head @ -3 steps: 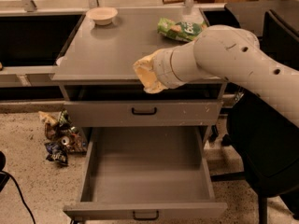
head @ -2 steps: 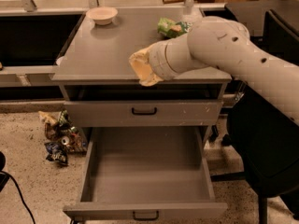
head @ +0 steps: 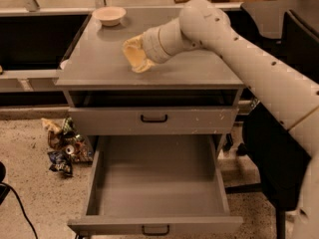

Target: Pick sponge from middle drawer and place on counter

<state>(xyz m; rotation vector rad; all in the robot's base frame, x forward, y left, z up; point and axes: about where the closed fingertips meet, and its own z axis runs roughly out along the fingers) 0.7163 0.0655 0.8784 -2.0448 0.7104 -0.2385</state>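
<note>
The pale yellow sponge [head: 132, 53] is in my gripper [head: 140, 59], which is shut on it over the middle of the grey counter [head: 94, 66]. The sponge's lower edge is at or just above the counter top; I cannot tell whether it touches. My white arm reaches in from the right. The middle drawer [head: 154, 183] is pulled fully out below, its flat grey inside empty, with its black handle [head: 155, 229] at the front. The fingers are mostly hidden behind the sponge.
A small white bowl [head: 108, 15] stands at the counter's back left. A closed scuffed drawer front [head: 199, 121] sits above the open drawer. Black basins [head: 35, 39] lie to the left, crumpled wrappers [head: 62, 148] on the floor, a black chair [head: 271, 153] at the right.
My arm has carried the sponge leftward and farther back over the counter. The green snack bag is now hidden behind the arm.
</note>
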